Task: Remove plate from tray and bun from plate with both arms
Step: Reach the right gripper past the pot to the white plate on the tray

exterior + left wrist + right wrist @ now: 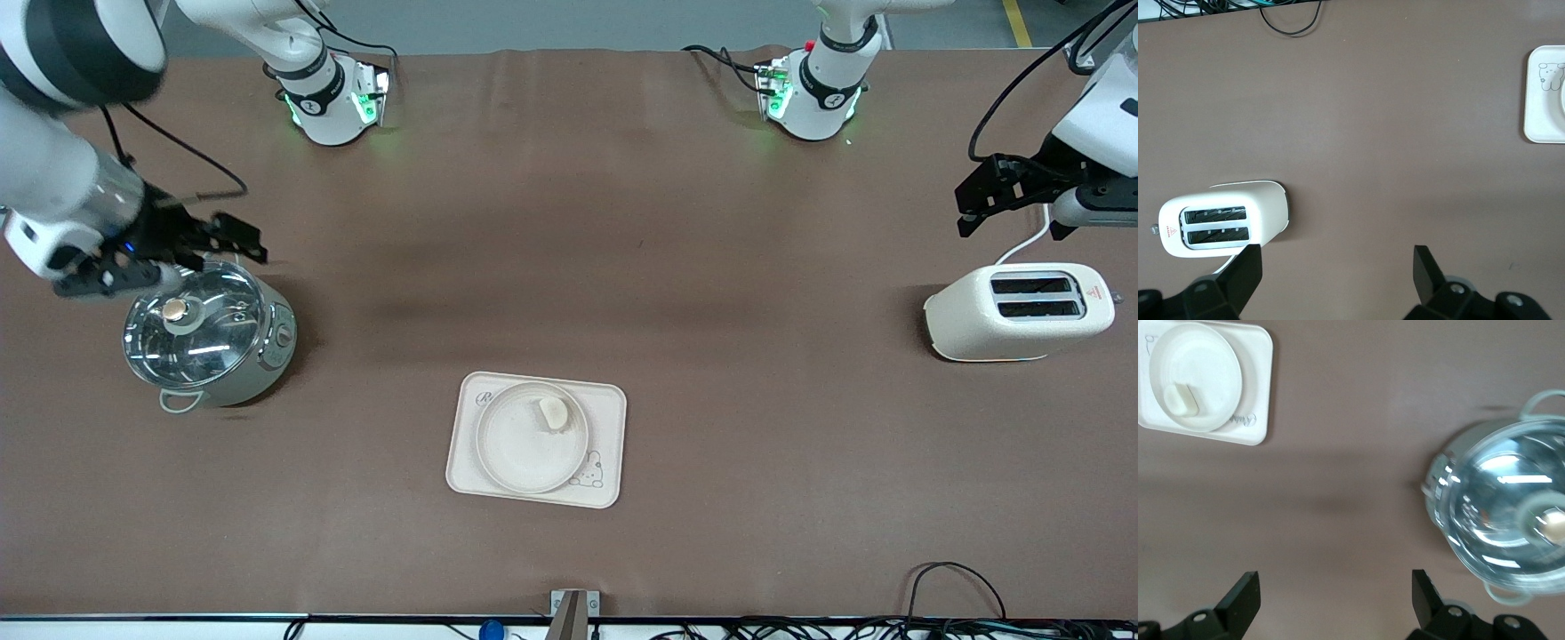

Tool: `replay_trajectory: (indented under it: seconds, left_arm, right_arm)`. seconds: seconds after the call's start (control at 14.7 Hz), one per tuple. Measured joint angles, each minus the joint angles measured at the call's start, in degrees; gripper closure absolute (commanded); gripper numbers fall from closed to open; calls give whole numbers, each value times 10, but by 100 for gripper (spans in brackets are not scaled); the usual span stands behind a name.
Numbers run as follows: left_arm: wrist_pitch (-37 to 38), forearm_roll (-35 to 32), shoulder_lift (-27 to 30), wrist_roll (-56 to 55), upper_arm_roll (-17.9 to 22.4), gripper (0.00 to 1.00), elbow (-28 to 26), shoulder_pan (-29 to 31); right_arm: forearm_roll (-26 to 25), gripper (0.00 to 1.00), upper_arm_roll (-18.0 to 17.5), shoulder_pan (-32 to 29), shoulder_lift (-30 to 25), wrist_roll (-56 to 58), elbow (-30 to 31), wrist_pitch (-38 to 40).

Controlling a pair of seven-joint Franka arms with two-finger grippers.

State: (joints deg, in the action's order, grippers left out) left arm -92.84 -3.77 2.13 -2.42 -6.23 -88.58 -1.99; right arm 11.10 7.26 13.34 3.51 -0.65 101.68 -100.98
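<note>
The round cream plate lies on the rectangular cream tray in the middle of the table, near the front camera. The small pale bun rests on the plate, by the rim on the robots' side. The right wrist view also shows the plate and the bun. My right gripper is open and empty, up over the pot's edge. My left gripper is open and empty, up over the table by the toaster.
A steel pot with a glass lid stands at the right arm's end of the table. A cream toaster stands at the left arm's end. Cables lie along the table's front edge.
</note>
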Motion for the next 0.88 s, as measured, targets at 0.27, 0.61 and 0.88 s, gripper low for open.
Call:
replay_trajectory:
  seconds: [0.27, 0.61, 0.88]
  left_arm:
    - [1, 0, -1, 0, 0, 0, 1, 0]
    - [1, 0, -2, 0, 0, 0, 1, 0]
    - [2, 0, -2, 0, 0, 0, 2, 0]
  right_arm:
    - [80, 0, 0, 29, 94, 0, -1, -89]
    - [157, 0, -1, 95, 205, -40, -14, -199]
    - [252, 0, -1, 134, 316, -48, -65, -282]
